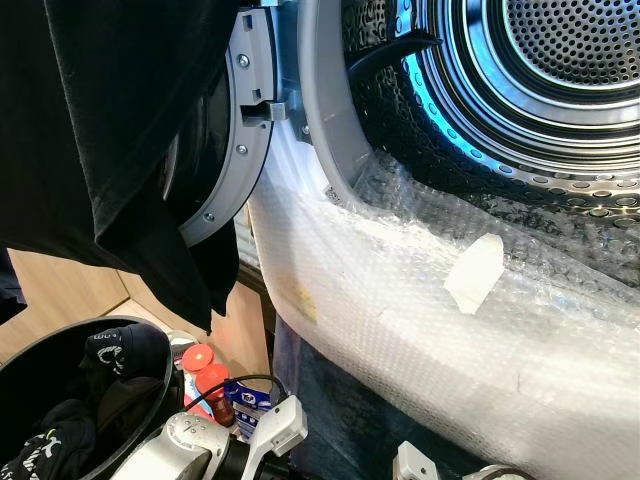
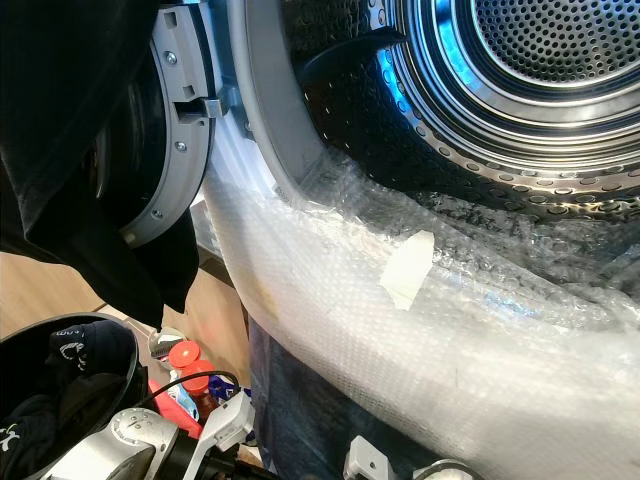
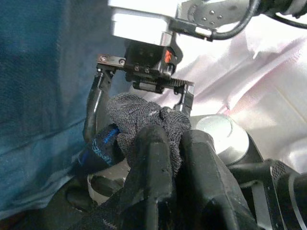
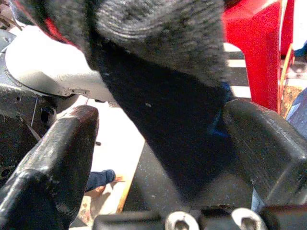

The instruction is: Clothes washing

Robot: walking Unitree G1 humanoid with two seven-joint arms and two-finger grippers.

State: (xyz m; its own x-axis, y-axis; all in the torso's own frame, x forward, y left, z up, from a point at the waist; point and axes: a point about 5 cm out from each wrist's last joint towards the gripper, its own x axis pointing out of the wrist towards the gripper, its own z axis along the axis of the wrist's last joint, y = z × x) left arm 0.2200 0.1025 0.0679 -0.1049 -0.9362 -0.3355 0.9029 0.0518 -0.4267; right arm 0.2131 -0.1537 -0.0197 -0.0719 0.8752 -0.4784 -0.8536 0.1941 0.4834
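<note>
In the left wrist view my left gripper [image 3: 165, 136] is shut on a bunched dark grey sock [image 3: 144, 115]. Facing it, my right gripper [image 3: 139, 96] stands open with a finger on each side of that sock. The right wrist view has the same sock [image 4: 158, 57] hanging between the wide-apart fingers [image 4: 67, 148] of the right gripper [image 4: 163, 124]. Ahead, the washing machine's drum [image 1: 560, 60] stands open, its round door [image 1: 235, 130] swung out to the left. A black garment [image 1: 100, 120] hangs over that door.
Bubble wrap [image 1: 400, 310] with a strip of tape [image 1: 475, 272] covers the machine's front below the opening. A black basket [image 1: 90, 330] holding dark clothes sits at the lower left. Red-capped bottles [image 1: 205, 375] stand beside it on the wooden floor.
</note>
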